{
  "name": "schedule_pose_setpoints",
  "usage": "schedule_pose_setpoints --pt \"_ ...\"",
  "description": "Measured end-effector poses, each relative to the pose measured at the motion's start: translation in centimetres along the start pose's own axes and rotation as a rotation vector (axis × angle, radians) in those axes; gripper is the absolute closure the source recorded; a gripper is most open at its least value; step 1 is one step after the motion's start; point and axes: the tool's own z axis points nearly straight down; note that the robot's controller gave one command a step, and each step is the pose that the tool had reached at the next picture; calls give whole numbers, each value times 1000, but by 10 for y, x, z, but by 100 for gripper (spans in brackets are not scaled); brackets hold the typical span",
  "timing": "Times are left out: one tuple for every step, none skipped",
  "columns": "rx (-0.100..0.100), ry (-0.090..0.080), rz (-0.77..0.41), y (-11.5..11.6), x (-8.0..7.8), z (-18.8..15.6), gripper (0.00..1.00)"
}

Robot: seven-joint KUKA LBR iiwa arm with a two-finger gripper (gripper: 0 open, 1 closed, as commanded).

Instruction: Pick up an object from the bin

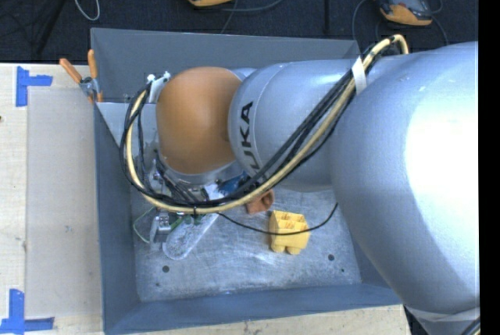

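Part of my gripper shows low in the left half of the bin, just under the arm's orange cover. Directly below it lies a clear plastic piece with a small green bit beside it. Close to the gripper's right, a blue thing peeks out from under the arm. A small orange-brown piece lies further right on the bin floor. A yellow toy block sits beyond that, near the middle of the floor. What lies straight under the gripper is hidden.
The arm and its orange cover, with cables looping around them, hide the back and right of the bin. Bare bin floor shows along the front, below the clear piece and the yellow block.
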Motion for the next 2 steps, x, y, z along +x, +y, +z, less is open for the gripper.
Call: schedule_pose_setpoints --pt "-2 -7 4 -1 -2 -5 0" --pt "-4 -12 -76 -27 -27 38 0"
